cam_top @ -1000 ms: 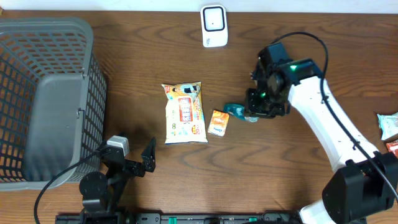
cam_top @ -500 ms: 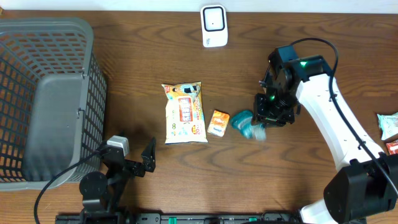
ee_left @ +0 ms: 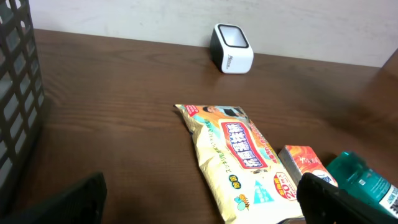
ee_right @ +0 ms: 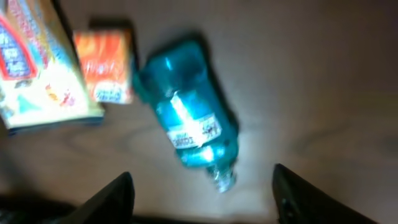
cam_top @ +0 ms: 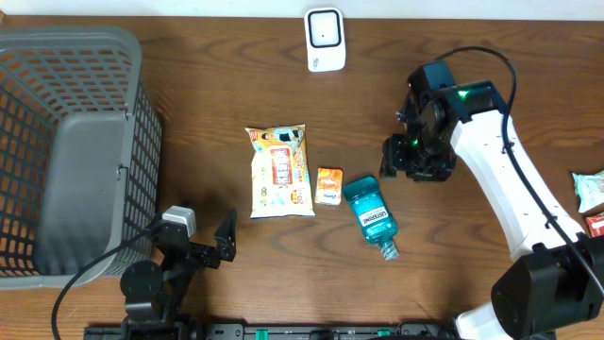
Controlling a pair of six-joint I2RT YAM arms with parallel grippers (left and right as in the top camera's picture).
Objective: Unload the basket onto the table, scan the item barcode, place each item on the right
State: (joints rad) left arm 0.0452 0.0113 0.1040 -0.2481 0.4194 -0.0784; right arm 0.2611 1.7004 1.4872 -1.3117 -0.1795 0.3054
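Right gripper (cam_top: 401, 162) is spread, gripping nothing; left gripper (cam_top: 203, 238) is wide open, idle. The mouthwash bottle (cam_top: 371, 215) lies flat at its seven o'clock, well apart from the scanner (cam_top: 324, 40) at twelve. I'd judge the scan is not done. Count: one bottle, one scanner, one snack bag (cam_top: 279, 172), one orange box (cam_top: 329, 186), one basket (cam_top: 142, 142), two packets (cam_top: 590, 189) at three.

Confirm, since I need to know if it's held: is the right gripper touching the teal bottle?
Apart. The right wrist view shows the teal bottle lying on the table, well clear of both fingers of the open right gripper.
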